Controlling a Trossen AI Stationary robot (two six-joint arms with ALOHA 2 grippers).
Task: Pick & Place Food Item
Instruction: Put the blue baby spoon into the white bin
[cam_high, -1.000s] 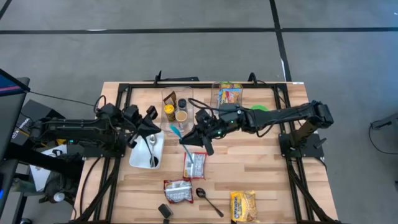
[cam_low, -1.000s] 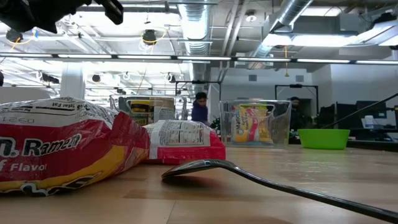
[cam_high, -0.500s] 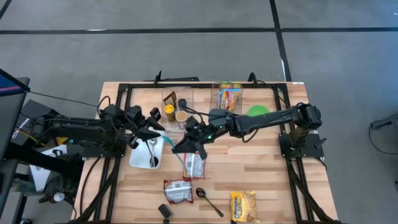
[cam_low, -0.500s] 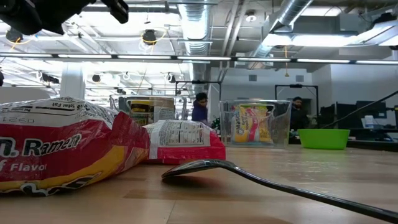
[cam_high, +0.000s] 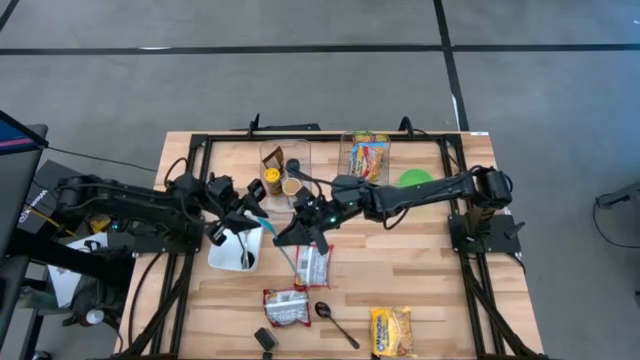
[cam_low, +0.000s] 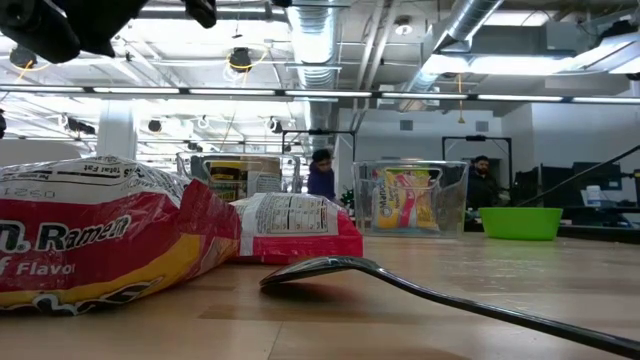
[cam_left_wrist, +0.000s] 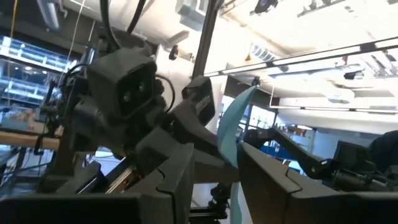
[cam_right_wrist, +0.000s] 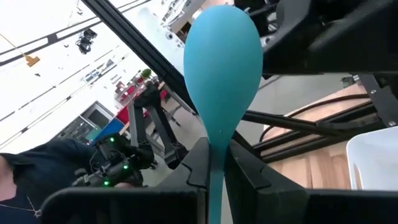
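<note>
We see the right gripper (cam_high: 293, 228) at centre frame in the high view, clamped tight on the handle of a teal spoon (cam_right_wrist: 221, 68). The left gripper (cam_high: 248, 212), just left of it above the white dish (cam_high: 228, 254), has its fingers partly parted around the spoon's bowl. Ramen packets (cam_high: 312, 266) lie lower centre on the wooden table (cam_high: 420, 290).

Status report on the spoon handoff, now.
Right claw shut on teal spoon. Left claw open around its bowl, above white dish. Spoon between them.
</note>
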